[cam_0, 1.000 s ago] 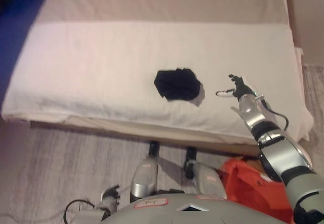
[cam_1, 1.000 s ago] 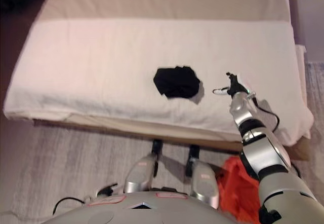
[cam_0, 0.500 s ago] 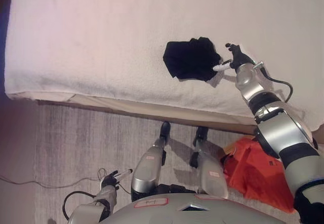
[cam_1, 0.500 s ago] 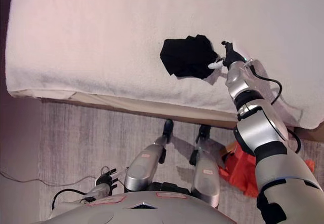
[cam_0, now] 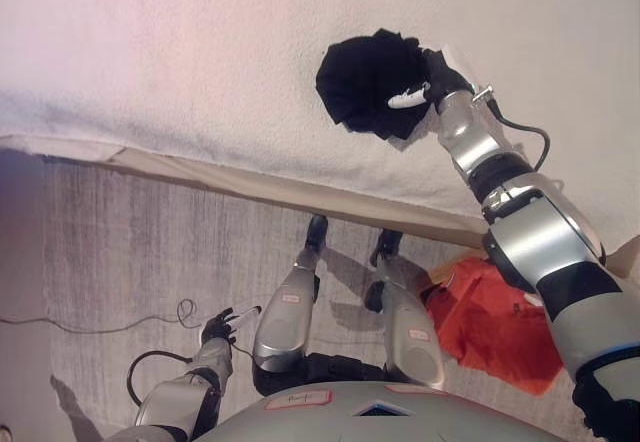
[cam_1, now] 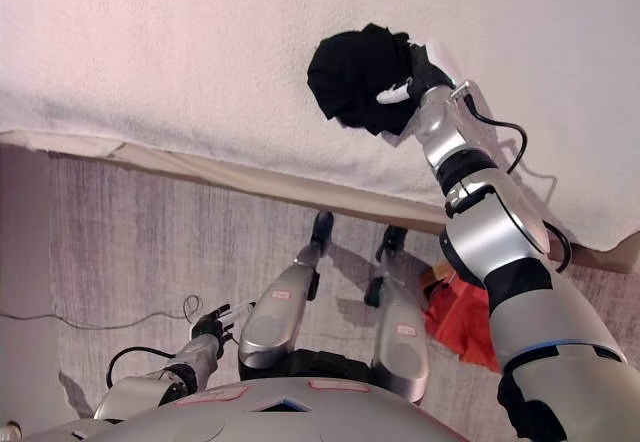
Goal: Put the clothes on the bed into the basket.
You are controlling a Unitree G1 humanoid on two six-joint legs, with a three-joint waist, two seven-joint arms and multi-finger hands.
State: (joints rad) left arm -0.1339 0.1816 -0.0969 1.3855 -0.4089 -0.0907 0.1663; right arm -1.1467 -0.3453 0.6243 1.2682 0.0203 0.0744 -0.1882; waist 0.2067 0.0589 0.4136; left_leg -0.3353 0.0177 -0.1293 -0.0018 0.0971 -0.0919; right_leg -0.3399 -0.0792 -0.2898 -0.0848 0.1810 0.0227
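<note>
Right hand point(cam_0: 432, 77) at 3 o'clock edge of black garment point(cam_0: 368, 80); finger closure unclear; shallow edge pinch would risk slipping

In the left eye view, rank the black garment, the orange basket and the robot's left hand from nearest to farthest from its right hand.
From the right hand:
1. Black garment, touching it on the bed.
2. Orange basket, on the floor, lower right.
3. Left hand, over the floor, lower left.

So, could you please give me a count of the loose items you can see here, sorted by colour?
Black: 1, the black garment on the bed, with the right hand at its edge.
Orange-red: 1, the orange-red basket on the floor.
Total: 2 items.
</note>
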